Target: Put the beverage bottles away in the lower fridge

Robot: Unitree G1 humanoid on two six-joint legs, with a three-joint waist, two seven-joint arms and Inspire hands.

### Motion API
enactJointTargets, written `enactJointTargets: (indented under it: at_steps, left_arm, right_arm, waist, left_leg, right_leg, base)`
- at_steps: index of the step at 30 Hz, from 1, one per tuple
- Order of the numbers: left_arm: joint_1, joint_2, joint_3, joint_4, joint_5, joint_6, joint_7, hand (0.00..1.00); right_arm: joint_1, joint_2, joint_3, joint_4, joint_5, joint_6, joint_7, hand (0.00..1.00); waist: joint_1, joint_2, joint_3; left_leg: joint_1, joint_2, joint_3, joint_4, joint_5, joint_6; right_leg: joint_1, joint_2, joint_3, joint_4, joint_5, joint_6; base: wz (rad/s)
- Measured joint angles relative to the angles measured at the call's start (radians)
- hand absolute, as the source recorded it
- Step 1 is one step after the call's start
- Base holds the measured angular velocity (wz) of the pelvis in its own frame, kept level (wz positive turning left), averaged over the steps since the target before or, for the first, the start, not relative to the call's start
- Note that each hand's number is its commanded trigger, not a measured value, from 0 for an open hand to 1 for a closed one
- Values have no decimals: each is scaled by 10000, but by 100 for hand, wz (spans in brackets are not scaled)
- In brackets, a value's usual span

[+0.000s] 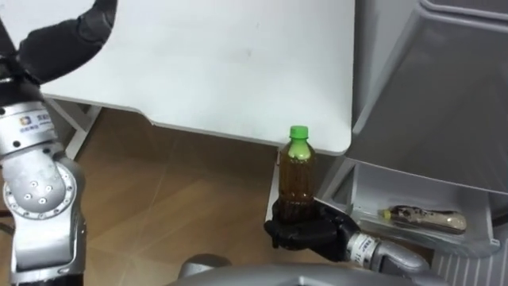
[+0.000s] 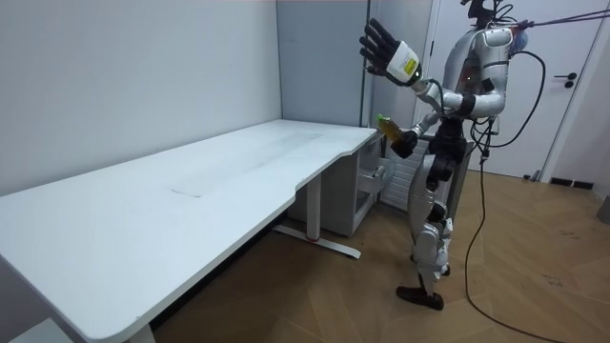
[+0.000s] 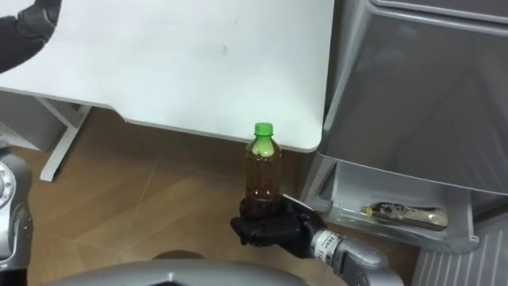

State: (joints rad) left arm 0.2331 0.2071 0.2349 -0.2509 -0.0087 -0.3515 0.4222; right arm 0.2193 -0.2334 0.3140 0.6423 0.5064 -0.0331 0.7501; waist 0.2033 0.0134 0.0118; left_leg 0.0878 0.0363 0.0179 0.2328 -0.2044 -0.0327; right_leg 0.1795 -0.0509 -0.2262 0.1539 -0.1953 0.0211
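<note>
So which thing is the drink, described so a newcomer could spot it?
Find the white table and follow it to its rounded corner beside the grey fridge. Just before that corner the right hand holds a bottle upright by its base. It is brown with a bright green cap, unlike the yellow-capped bottle lying in the fridge's open drawer.

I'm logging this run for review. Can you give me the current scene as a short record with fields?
bottle: green cap, brown drink, upright, near the table's corner
right hand: shut on the bottle's base
left hand: raised high, fingers spread, holding nothing
table: white, left of the fridge
fridge: on the robot's right
lower compartment: open, a bottle lying inside
status: green-capped bottle not yet in the fridge
</note>
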Motion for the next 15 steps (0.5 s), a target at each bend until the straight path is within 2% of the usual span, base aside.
enactJointTargets:
  at_steps: [6, 8, 11, 13, 15]
  left_arm:
    - [198, 12, 235, 1535, -86, 9, 1179, 0]
    - [461, 12, 229, 1947, -516, 25, 1485, 0]
    - [758, 17, -19, 2911, -2037, 32, 1830, 0]
    - [930, 14, -229, 4015, -3619, 35, 1934, 0]
    - [988, -6, -446, 4901, -4583, 65, 1963, 0]
  right_arm:
    - [201, 6, -133, -253, -41, 27, -416, 100]
    - [247, 3, -135, -261, -38, 65, -568, 100]
    - [346, 7, -15, -263, 18, 169, -836, 100]
    - [344, 88, 7, -262, 21, 270, -1040, 100]
    - [338, 174, 28, -263, 21, 381, -1179, 100]
  waist:
    - [304, -49, -108]
    - [349, -51, -113]
    - [504, -27, -107]
    - [525, -16, -101]
    - [560, -53, -105]
  left_leg:
    - [-46, -29, -34, -6, -1, 0]
    - [-35, -29, -15, -22, -2, -1]
    - [115, -26, 24, -127, -2, 0]
    - [123, -33, 26, -201, 2, 1]
    - [128, -34, 51, -288, 24, -5]
  right_leg:
    - [-40, -5, 10, -30, 0, 0]
    - [-38, -5, 27, -36, 0, 0]
    - [33, -5, 44, -35, 0, 1]
    - [9, -15, 44, -47, -2, 1]
    - [-36, -21, 66, -42, -1, 1]
  base:
    - [1]
    - [-2]
    - [-3]
    - [0]
    - [-4]
